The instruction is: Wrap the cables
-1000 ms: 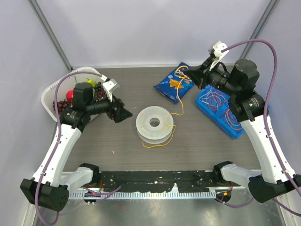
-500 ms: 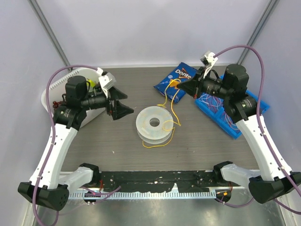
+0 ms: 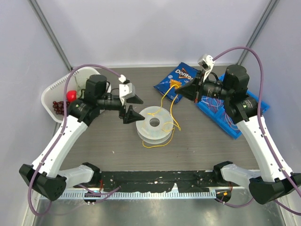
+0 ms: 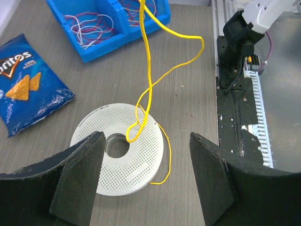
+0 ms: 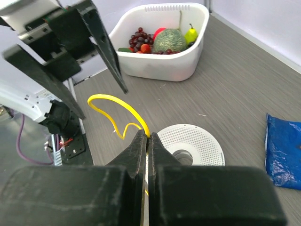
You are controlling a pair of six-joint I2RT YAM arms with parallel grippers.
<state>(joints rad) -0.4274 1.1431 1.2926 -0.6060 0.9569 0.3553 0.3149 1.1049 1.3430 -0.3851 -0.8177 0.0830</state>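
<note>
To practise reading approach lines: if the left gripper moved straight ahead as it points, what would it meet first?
Probably the white spool, near the yellow cable at its hub; depth is unclear.

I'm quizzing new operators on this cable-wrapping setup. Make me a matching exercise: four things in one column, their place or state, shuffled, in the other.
1. thin yellow cable
2. white perforated round spool
3. blue crisp bag
4. white plastic tub

a. holds fruit
b. lying flat before the open left gripper
c. pinched in the shut right gripper
d. beside the blue plastic bin

Pairs: 1-c, 2-b, 3-d, 4-a
</note>
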